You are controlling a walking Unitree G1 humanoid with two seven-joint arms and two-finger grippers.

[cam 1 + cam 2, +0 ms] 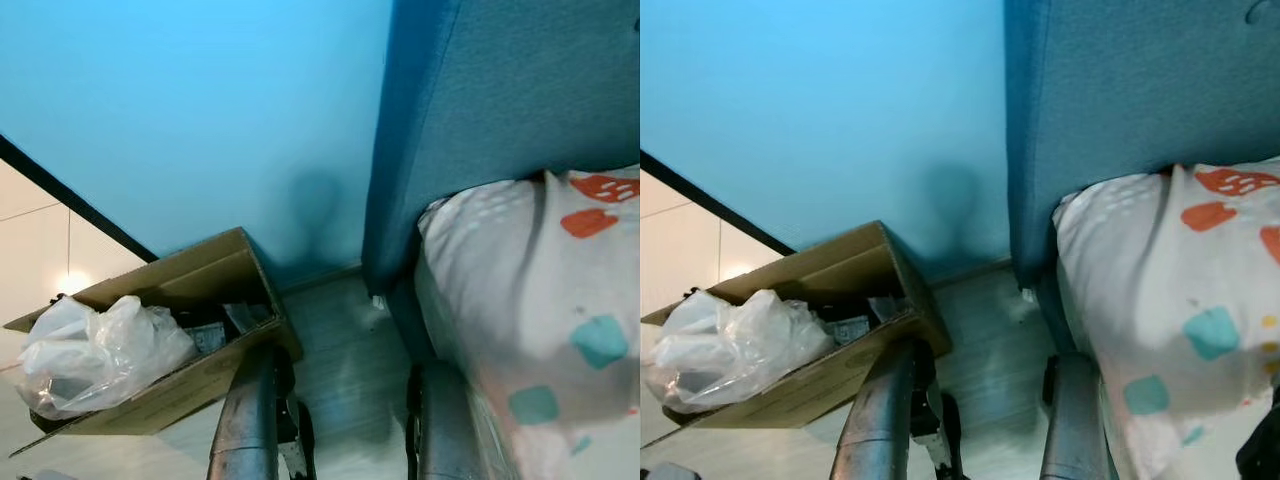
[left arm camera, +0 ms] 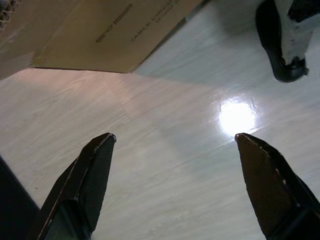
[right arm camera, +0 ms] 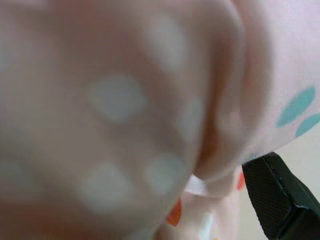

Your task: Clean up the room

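Observation:
An open cardboard box (image 1: 205, 275) stands on the pale floor against the blue wall, to my left. A crumpled clear plastic bag (image 1: 95, 350) bulges out of it over some dark items. My left gripper (image 2: 175, 137) hangs open above bare floor, with the box's printed side (image 2: 115, 30) just beyond it. White bedding with orange and teal patches (image 1: 540, 310) lies on the bed at my right. My right gripper (image 3: 280, 200) is right up against this patterned fabric (image 3: 120, 110), which hides most of it.
A tall blue headboard (image 1: 500, 100) rises behind the bedding. A narrow strip of wood floor (image 1: 345, 350) runs between box and bed. My two silver legs show at the bottom. My foot (image 2: 280, 45) stands near the box.

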